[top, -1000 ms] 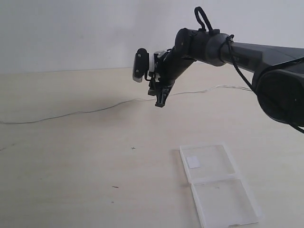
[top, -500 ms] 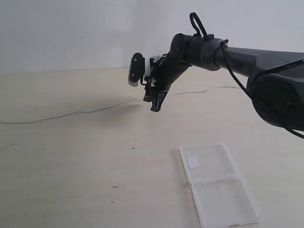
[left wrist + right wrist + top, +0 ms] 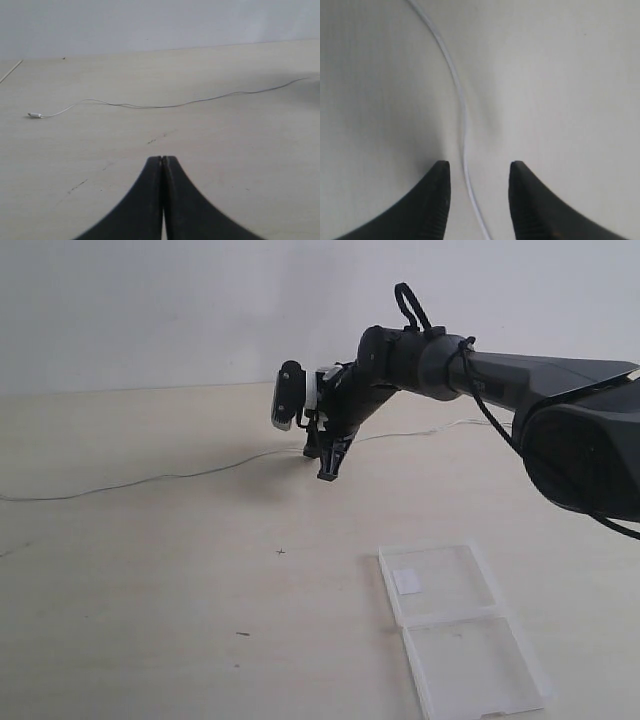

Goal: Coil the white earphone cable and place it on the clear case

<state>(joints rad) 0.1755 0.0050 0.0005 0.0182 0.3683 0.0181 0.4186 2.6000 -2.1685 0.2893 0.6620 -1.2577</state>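
The white earphone cable (image 3: 160, 479) lies stretched in a long line across the far part of the table, running from the left edge to the right behind the arm. My right gripper (image 3: 327, 473) points down close over its middle, open, with the cable (image 3: 462, 115) passing between the two fingers untouched. In the left wrist view the cable (image 3: 165, 105) ends in a small white piece (image 3: 35, 115). My left gripper (image 3: 162, 159) is shut on nothing and stays out of the exterior view. The clear case (image 3: 455, 625) lies open and flat at the front right, white sticker (image 3: 407, 581) on its far panel.
The pale table (image 3: 150, 590) carries a few small dark specks (image 3: 280, 552). A white wall stands behind the table's far edge. The right arm (image 3: 500, 370) spans the upper right of the exterior view.
The right gripper has moved down and slightly left, closer to the cable on the table. The cable and the case have not moved.
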